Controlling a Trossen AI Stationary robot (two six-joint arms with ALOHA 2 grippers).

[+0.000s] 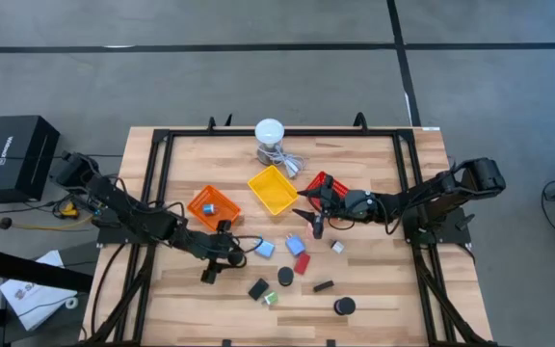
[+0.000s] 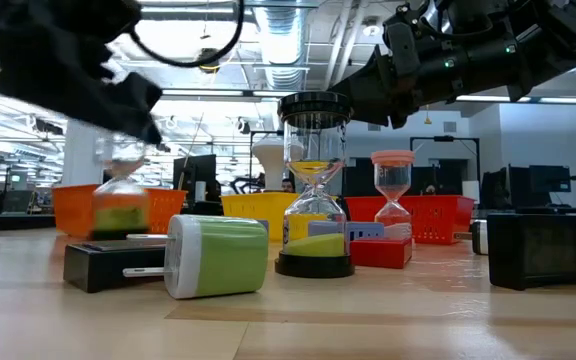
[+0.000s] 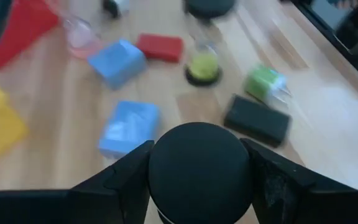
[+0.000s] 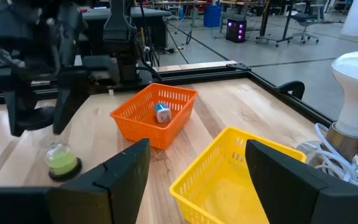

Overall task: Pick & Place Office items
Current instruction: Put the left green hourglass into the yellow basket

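My left gripper (image 1: 225, 253) sits left of centre in the high view, its fingers closed around a black-capped sand timer (image 3: 199, 167), just right of the orange basket (image 1: 200, 204). Other pieces lie near: two light-blue blocks (image 3: 128, 126), a red block (image 3: 160, 46), a black bar (image 3: 257, 119). My right gripper (image 1: 308, 218) hangs spread open beside the yellow basket (image 1: 272, 191).

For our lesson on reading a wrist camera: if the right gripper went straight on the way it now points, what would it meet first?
Probably the yellow mesh basket, which lies directly beyond the right gripper and its open fingers; the orange mesh basket sits farther on. Depth is hard to judge.
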